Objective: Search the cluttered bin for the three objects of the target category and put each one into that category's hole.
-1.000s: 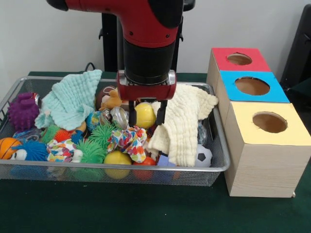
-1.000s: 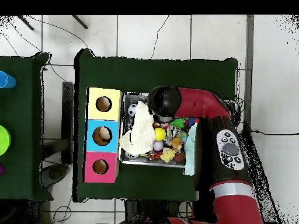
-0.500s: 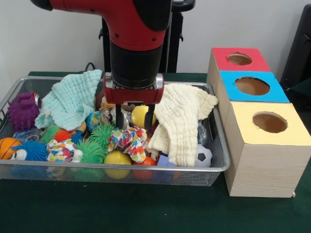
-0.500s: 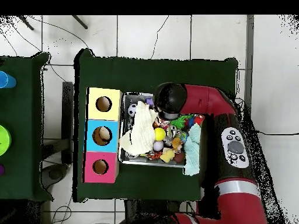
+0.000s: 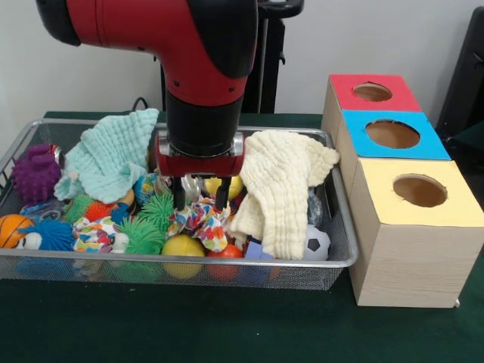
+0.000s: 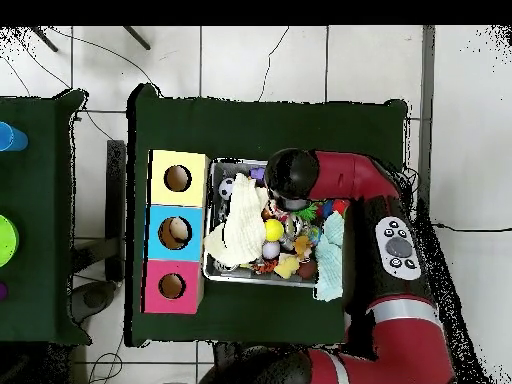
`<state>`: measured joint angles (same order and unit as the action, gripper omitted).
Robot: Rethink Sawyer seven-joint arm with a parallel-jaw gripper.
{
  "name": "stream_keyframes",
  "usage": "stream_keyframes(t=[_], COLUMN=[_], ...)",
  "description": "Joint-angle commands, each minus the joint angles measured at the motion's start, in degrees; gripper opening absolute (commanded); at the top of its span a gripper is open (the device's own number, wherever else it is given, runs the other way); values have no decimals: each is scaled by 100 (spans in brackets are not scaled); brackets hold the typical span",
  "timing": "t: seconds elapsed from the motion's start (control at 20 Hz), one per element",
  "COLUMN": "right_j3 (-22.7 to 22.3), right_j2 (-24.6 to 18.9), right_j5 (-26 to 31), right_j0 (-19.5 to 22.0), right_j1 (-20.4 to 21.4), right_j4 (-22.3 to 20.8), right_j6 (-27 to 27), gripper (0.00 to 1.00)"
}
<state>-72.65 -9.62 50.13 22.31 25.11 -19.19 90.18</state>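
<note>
Hand (image 5: 201,203) spread open, fingers straddling the colorful patterned rag (image 5: 198,220) mid-bin (image 5: 342,261), nothing gripped yet. Target category unclear to me; the rag right under my fingertips looks like the pick. Best to drop straight down, pinch a raised fold, avoid snagging the cream cloth (image 5: 283,189) just beside. Holed boxes (image 5: 412,227) sit pressed together on the tabletop.
</note>
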Motion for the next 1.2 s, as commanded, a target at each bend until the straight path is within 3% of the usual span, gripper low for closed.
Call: stream_keyframes(t=[0.05,0.45,1.0,1.05,1.2], right_j3=[-9,-73,-115,-108,-138], right_j2=[-495,-544,-570,-555,-548], right_j5=[-134,-20,-309,-272,-440], right_j0=[74,64,141,138,126], right_j1=[-487,-542,-627,-633,-612], right_j4=[-315,-229,-232,-215,-288], right_j6=[-719,-628,-546,-510,-513], gripper=[100,100,100,0,0])
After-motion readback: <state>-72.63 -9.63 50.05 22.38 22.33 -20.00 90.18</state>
